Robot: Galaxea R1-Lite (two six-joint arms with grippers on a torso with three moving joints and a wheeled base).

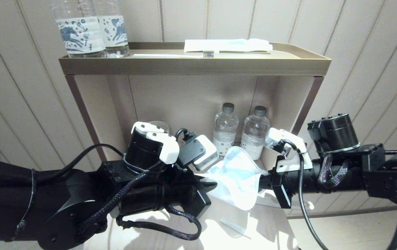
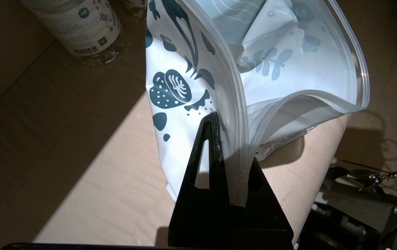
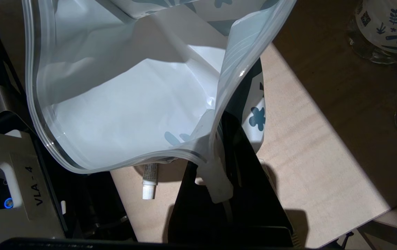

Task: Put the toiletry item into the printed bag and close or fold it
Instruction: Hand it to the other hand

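Table: pale wood top under my arms.
Bag: printed bag hangs open between my two claws.
Left claw: left gripper pinches one bag edge.
Right claw: right gripper pinches the other edge.
Tube: small tube lies under the bag.

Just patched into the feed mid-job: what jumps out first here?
The printed bag hangs open above the table, stretched between the left hand and the right hand, each pinching one side of its mouth. A small capped tube lies on the table under the bag, outside it. Two water bottles stand behind.
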